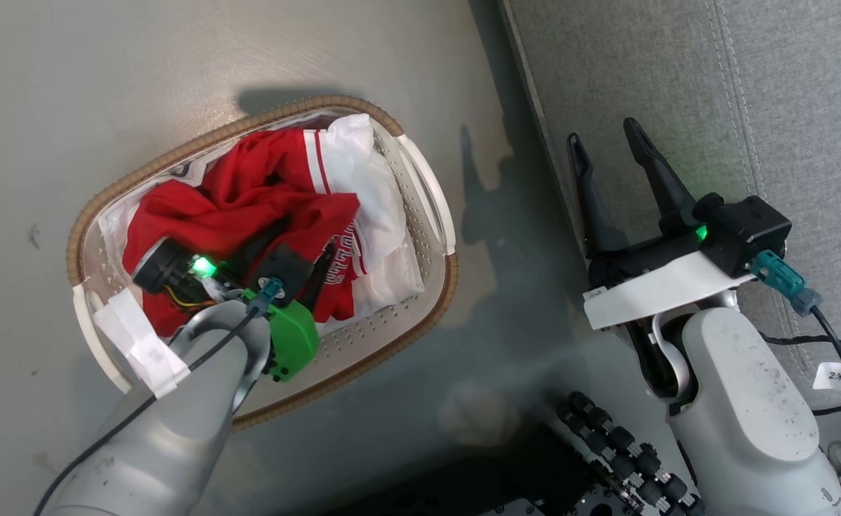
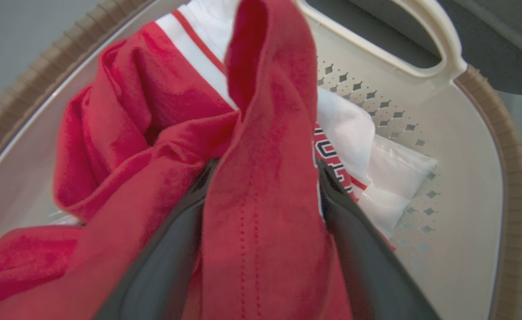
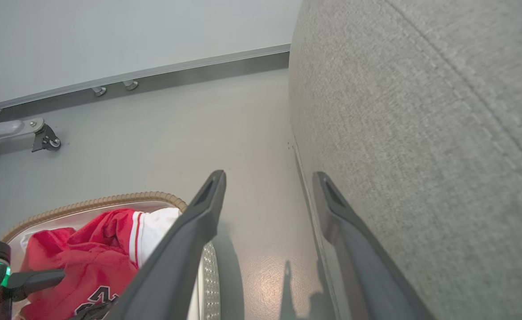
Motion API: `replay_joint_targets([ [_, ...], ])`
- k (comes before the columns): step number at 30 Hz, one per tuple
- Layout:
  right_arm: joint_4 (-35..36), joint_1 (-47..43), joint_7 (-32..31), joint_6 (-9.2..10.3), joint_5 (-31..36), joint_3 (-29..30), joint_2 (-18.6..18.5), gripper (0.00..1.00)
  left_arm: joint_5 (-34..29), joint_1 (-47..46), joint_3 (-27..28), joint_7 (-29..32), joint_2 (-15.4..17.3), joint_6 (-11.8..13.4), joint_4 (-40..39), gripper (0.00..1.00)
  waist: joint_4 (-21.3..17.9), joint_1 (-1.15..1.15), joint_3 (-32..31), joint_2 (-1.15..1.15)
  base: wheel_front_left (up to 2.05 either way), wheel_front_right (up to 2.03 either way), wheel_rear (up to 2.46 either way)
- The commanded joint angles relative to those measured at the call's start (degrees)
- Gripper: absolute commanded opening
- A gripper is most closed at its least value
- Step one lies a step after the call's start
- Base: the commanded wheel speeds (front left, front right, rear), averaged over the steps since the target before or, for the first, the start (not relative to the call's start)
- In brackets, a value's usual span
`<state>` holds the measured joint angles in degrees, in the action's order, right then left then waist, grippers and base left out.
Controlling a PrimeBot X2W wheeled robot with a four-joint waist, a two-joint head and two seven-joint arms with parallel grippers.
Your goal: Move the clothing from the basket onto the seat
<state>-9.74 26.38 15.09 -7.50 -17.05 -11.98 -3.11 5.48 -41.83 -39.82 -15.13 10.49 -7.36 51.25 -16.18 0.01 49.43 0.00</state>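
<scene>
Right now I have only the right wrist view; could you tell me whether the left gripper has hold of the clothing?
Observer: No. In the left wrist view a red fold of the clothing runs up between the fingers of the left gripper, which are open on both sides of it.
Operator: Is anything beneath it that might come along?
Observer: A white sheet lies under the lettered part, against the basket wall.

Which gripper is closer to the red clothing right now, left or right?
Left. The left gripper is down in the basket, fingers open around a fold of the red clothing. The right gripper is open, apart from it, over the seat's edge.
</scene>
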Motion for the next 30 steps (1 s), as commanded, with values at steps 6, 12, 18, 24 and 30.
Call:
replay_joint_targets([
  [6,-0.5,0.6,0.1,0.02,-0.7,-0.6,0.1,1.00,0.8,-4.2,1.0,0.0,-0.5,0.1,8.9,1.00,-0.6,-0.01,1.5,0.00,0.00,0.00,0.00],
  [12,-0.9,0.9,0.1,0.02,-1.0,-1.1,0.1,1.00,2.4,-5.3,0.8,0.0,-1.9,-0.1,15.9,0.00,-0.4,-0.01,1.1,0.00,0.00,0.00,0.00],
  [18,-1.5,1.0,0.1,0.02,-1.2,-1.4,0.1,1.00,4.0,-4.1,-0.4,0.0,-3.8,-0.2,17.1,0.00,0.6,-0.01,-1.0,0.00,0.00,0.00,0.00],
  [24,-2.5,0.7,0.1,0.02,-0.9,-2.6,0.1,1.00,5.9,-1.4,-1.2,0.0,-4.0,-0.2,14.4,0.00,2.0,-0.01,-5.4,0.00,0.00,0.00,0.00],
  [30,-3.4,-0.5,0.1,0.03,-0.8,-3.6,-0.4,1.00,8.7,2.2,0.1,0.0,-3.5,-0.2,10.8,0.00,3.6,-0.01,-10.8,0.00,0.00,0.00,0.00],
])
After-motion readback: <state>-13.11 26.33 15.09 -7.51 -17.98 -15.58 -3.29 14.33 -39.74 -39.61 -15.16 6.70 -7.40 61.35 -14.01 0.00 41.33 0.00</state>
